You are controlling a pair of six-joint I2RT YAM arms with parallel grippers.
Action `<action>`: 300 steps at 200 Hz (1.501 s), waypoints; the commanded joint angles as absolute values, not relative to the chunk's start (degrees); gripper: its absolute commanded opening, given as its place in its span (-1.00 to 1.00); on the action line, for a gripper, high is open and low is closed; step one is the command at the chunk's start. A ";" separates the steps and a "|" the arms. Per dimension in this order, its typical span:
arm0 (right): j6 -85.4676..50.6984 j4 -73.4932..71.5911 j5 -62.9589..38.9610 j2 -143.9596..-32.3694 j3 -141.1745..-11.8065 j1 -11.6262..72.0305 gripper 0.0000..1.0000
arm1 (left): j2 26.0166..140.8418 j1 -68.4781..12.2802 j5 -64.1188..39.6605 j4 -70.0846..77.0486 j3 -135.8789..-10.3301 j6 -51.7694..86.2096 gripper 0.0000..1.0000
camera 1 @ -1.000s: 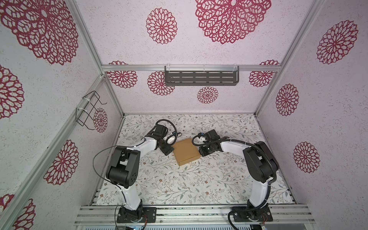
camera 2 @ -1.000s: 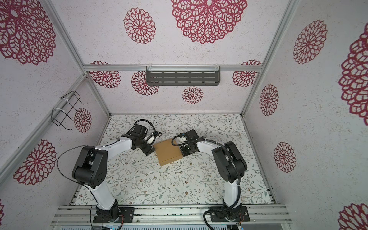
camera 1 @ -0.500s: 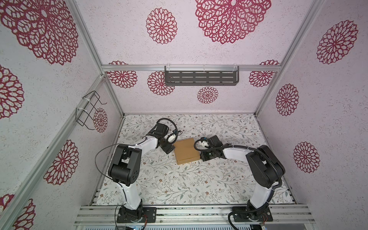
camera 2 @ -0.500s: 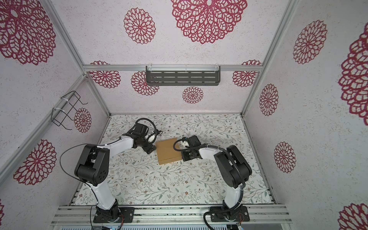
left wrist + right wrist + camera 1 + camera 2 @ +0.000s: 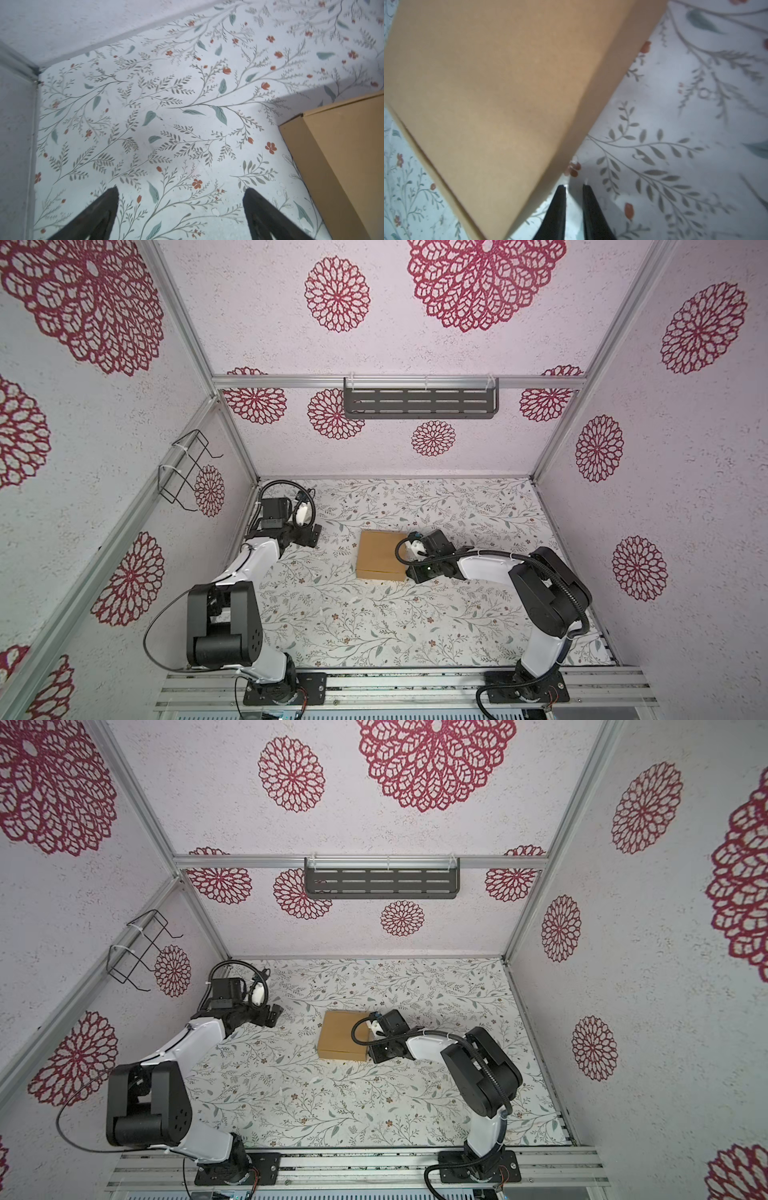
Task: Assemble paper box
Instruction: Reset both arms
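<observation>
Tan-brown cardboard: the paper box [image 5: 381, 555] [image 5: 341, 1032], folded shut into a shallow rectangle, lies flat around the middle of the floral table [image 5: 374, 626]. The right gripper [image 5: 411, 571] [image 5: 574, 187] sits low at the box's near right corner. Its jaws are a narrow gap apart with only table between them, and the box [image 5: 488, 93] lies just beside one finger [image 5: 558, 207]; contact cannot be told. The left gripper [image 5: 311, 536] [image 5: 180, 191] is well to the left of the box, toward the far left corner. Its jaws are spread wide over bare table, and the box's edge [image 5: 342, 155] is off to one side in the left wrist view.
</observation>
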State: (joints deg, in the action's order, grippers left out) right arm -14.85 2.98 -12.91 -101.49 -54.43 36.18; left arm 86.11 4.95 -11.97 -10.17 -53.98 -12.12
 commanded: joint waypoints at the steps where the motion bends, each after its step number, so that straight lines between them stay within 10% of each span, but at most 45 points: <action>1: -14.74 4.02 -6.32 -93.85 -52.78 31.60 -0.45 | 84.18 6.93 -17.09 -0.51 -47.94 -1.93 0.95; 103: -3.61 -11.23 14.23 -70.45 -36.13 14.29 0.97 | 85.84 11.36 -16.62 36.99 -29.62 3.25 0.95; 156: 3.48 -35.25 13.63 -68.35 -23.31 6.51 0.98 | 89.66 11.25 -12.85 60.91 -19.43 4.88 0.95; 300: -1.93 -67.89 7.10 -87.65 -14.65 -0.55 0.98 | 87.78 9.82 -2.76 47.55 -24.50 6.79 0.95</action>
State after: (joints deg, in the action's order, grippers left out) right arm -0.56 -60.55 4.84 -88.20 -13.93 -1.17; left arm 88.29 10.74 -4.64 47.33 -24.10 7.18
